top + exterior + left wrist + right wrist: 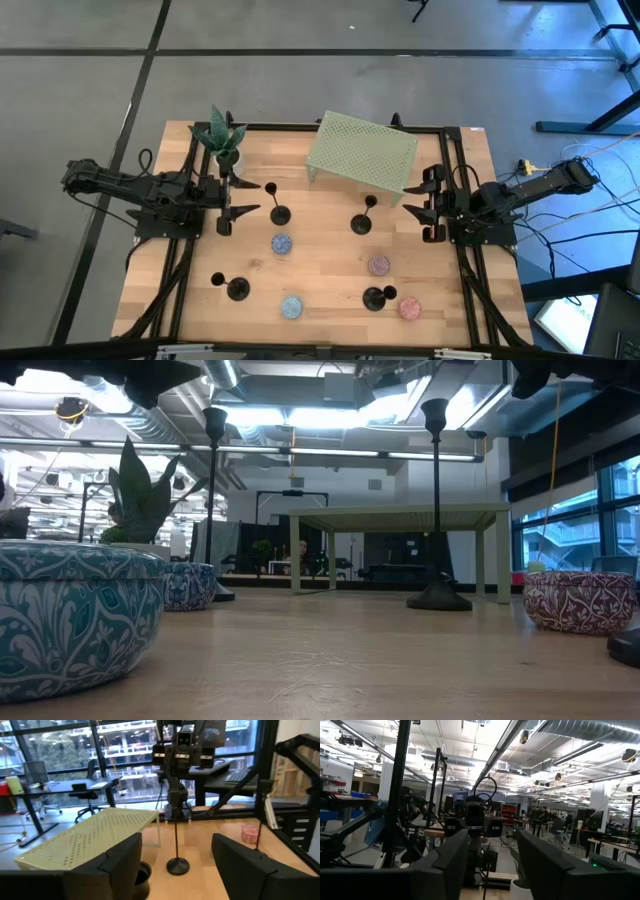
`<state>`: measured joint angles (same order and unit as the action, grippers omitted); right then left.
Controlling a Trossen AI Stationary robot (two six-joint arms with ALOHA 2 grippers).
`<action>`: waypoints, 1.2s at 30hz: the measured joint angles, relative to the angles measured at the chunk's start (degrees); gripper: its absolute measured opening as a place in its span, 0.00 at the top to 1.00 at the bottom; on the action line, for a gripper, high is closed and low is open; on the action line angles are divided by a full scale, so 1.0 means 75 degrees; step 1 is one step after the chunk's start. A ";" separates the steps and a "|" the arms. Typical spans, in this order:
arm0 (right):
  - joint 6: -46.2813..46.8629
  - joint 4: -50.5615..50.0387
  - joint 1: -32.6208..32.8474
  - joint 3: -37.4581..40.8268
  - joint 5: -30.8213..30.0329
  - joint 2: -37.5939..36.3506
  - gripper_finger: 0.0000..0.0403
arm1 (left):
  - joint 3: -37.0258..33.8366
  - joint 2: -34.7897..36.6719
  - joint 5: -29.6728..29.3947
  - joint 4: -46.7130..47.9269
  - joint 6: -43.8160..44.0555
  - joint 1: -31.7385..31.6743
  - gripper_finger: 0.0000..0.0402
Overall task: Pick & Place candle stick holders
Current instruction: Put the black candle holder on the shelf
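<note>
Four black candle stick holders stand upright on their round bases on the wooden table (330, 330): one (278, 213) just beyond my left gripper's fingertips, one (362, 222) in the middle, two near the front (237, 289) (373, 297). My left gripper (246, 199) hovers open at the table's left side, with nothing between its fingers. In its wrist view the middle holder (177, 864) stands farther off beyond the open fingers (176, 840). My right gripper (416, 201) hovers open at the right side, raised and pointing toward the left arm (492, 834).
A pale green perforated shelf (360, 152) stands at the back middle. A potted plant (222, 135) is at the back left. Several small patterned tins (281, 243) (378, 265) (291, 306) (409, 307) sit among the holders.
</note>
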<state>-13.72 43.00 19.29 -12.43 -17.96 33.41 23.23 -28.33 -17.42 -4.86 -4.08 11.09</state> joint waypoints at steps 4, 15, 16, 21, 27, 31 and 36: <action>-0.0003 0.0000 0.0000 0.0000 0.0000 0.0000 0.49 | 0.0078 -0.0171 -0.0658 0.0017 -0.0175 0.0000 0.34; -0.0003 0.0000 0.0000 0.0000 0.0003 0.0000 0.48 | 0.0078 -0.1100 -0.1615 0.0800 0.1348 0.0000 0.29; -0.0003 0.0000 0.0000 0.0000 0.0003 0.0000 0.48 | 0.0078 -0.1233 -0.1656 0.0784 0.1447 0.0000 0.29; 0.0003 -0.0002 0.0000 0.0000 0.0003 -0.0003 0.48 | 0.0078 -0.1779 -0.2242 0.0655 0.1718 0.0000 0.29; -0.0001 0.0000 0.0000 0.0000 0.0005 -0.0003 0.48 | 0.0078 -0.2176 -0.2357 0.0064 0.1725 0.0000 0.29; -0.0003 0.0000 0.0000 0.0000 0.0003 -0.0003 0.48 | 0.0078 -0.2405 -0.2354 -0.0327 0.1692 0.0000 0.29; -0.0003 0.0000 0.0003 0.0000 0.0003 -0.0003 0.48 | 0.0078 -0.2576 -0.2359 -0.0657 0.1633 0.0000 0.30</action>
<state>-13.74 43.00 19.31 -12.43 -17.93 33.39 23.81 -47.65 -35.11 -9.79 8.17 11.09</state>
